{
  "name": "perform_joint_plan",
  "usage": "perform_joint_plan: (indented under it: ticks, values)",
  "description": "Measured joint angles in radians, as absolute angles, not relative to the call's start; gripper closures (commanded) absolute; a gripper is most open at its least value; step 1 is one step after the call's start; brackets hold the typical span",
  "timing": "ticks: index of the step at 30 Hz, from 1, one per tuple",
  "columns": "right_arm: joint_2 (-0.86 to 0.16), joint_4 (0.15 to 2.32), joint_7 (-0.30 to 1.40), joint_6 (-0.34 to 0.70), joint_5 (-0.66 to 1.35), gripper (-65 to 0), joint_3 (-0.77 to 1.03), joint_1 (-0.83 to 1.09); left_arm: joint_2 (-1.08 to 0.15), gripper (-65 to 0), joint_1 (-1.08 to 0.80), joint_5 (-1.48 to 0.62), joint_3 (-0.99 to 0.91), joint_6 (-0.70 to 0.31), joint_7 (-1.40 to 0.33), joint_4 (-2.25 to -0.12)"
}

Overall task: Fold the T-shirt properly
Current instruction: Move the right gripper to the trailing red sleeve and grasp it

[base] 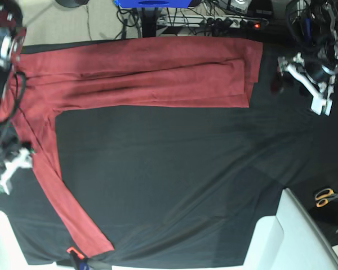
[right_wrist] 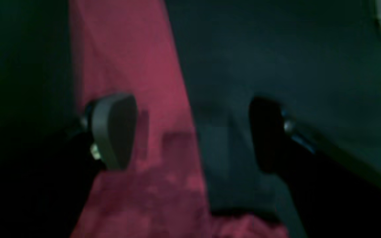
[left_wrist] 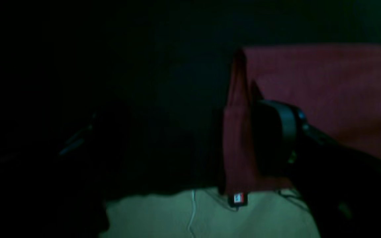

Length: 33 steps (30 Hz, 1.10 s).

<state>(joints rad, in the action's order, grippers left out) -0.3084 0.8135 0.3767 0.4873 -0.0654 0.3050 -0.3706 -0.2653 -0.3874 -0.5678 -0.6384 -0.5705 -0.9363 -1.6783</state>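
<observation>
T-shirt [base: 152,73]: folded band along far edge of black tablecloth [base: 174,180], one sleeve [base: 62,197] trailing toward near edge | left gripper [left_wrist: 177,138]: jaws wide, empty | right gripper [right_wrist: 193,132]: jaws wide, straddling sleeve edge, gripping nothing

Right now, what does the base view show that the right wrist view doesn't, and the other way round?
Only the base view shows the whole brick-red knit T-shirt: its body folded into a band along the far edge, one long sleeve trailing to the near edge, plus orange-handled scissors. Only the right wrist view shows the right gripper close up, jaws wide apart, one finger over the red fabric, nothing held. Both show the shirt lying on the black tablecloth.
</observation>
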Motion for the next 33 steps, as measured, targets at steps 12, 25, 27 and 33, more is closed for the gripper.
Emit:
perform_joint_plan:
  ticks: [12,25,27,33]
  values:
    - [-0.356,0.231,-0.039,0.374,-0.079,-51.3,0.229,-0.575,-0.239,-17.6,-0.400,-0.562,-0.769,-0.646,-0.935,-1.677]
    - [-0.338,0.202,-0.075,0.363,-0.071,-50.9,0.229,-0.537,-0.226,0.0,-0.397,-0.560,-0.768,-0.675,-0.932,-1.606]
    - [-0.329,0.203,-0.082,0.361,-0.071,-48.9,0.229,-0.537,-0.228,0.0,-0.397,-0.558,-0.769,-0.675,-0.932,-1.606]
    - [-0.315,0.258,-0.057,0.366,-0.074,-6.6,0.230,-0.521,-0.227,0.0,-0.399,-0.558,-0.769,-0.675,-0.932,-1.606]
